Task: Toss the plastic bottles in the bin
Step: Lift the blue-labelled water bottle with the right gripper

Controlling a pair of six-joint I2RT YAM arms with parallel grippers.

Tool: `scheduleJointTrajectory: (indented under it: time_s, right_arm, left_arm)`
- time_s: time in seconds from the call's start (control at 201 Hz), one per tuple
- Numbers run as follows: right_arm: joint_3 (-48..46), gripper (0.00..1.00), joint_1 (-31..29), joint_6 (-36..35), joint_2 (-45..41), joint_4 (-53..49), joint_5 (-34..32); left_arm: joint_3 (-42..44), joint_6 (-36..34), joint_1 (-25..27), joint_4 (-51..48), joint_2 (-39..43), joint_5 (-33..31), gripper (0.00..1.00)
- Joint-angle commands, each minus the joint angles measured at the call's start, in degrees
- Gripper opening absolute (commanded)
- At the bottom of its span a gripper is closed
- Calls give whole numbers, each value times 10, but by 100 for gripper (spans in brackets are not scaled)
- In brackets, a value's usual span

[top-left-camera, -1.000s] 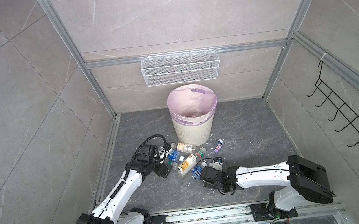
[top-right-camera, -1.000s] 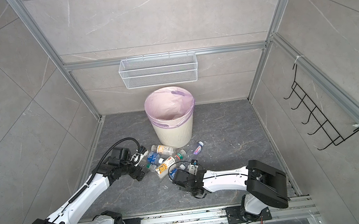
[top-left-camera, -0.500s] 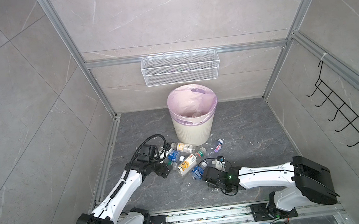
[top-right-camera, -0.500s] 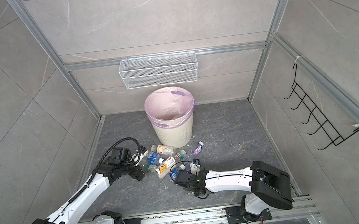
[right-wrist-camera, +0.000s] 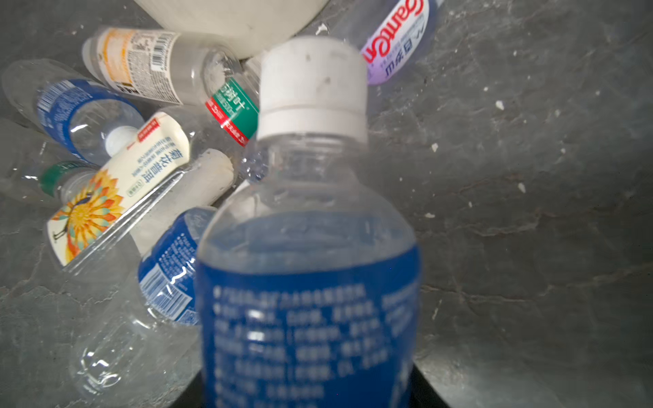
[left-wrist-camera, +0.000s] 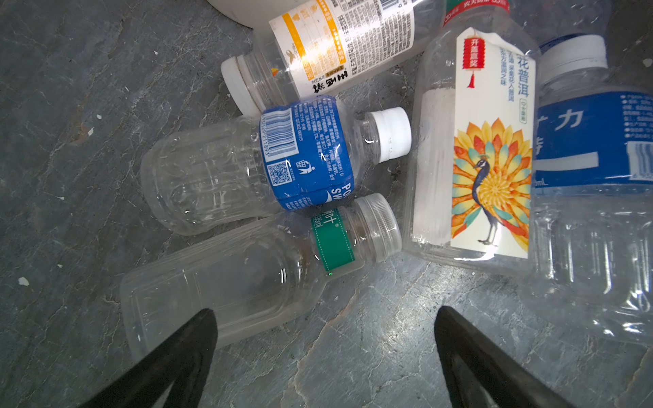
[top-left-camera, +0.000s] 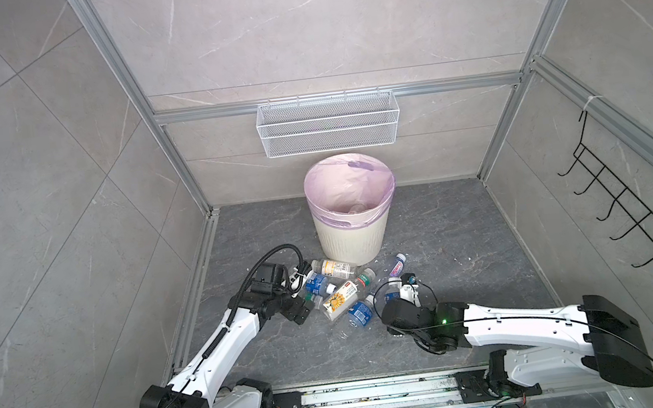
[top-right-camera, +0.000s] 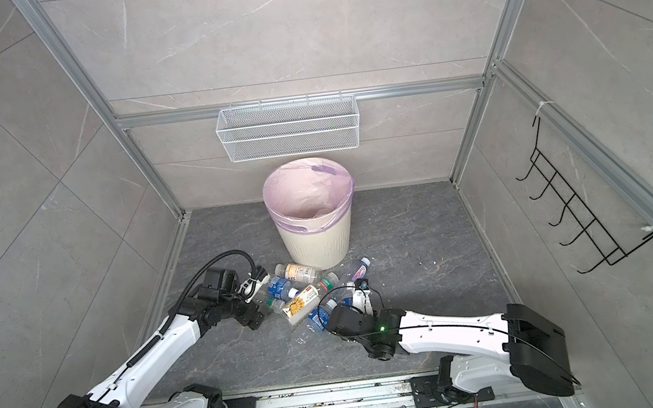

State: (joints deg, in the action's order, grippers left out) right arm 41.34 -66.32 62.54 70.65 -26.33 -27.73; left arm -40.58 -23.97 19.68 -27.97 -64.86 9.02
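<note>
The cream ribbed bin [top-left-camera: 352, 244] [top-right-camera: 317, 248] with a pink liner stands at the back of the floor. Several plastic bottles lie in a pile in front of it. My right gripper [top-left-camera: 404, 293] is shut on a blue-label bottle with a white cap [right-wrist-camera: 311, 247], its cap pointing toward the bin. My left gripper [left-wrist-camera: 323, 318] [top-left-camera: 304, 295] is open just above the floor, at the pile's left edge. One fingertip is beside a clear bottle with a green band [left-wrist-camera: 247, 279]. Close by lie a blue-label bottle [left-wrist-camera: 304, 155], a peacock-label bottle [left-wrist-camera: 491, 159] [top-left-camera: 341, 297] and an orange-and-white-label bottle [right-wrist-camera: 395, 46] [top-left-camera: 396, 266].
A white wire mesh basket [top-left-camera: 329, 129] hangs on the back wall above the bin. A black hook rack [top-left-camera: 625, 200] is on the right wall. Aluminium frame posts line the corners, and the arms' rail [top-left-camera: 379, 391] runs along the front edge.
My right gripper has shut on the blue-label bottle and shifted a little right. The left arm has not moved.
</note>
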Motion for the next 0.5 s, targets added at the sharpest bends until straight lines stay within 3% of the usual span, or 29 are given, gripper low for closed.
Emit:
scheduleJointTrajectory:
  time_s: [0.0, 0.493]
  right_arm:
    - [-7, 53, -4, -58, -26, -13, -37]
    - [49, 54, -17, -202, -95, 19, -91]
  left_arm:
    - [-1, 12, 1, 12, 1, -1, 98]
    - [14, 29, -19, 33, 55, 36, 99]
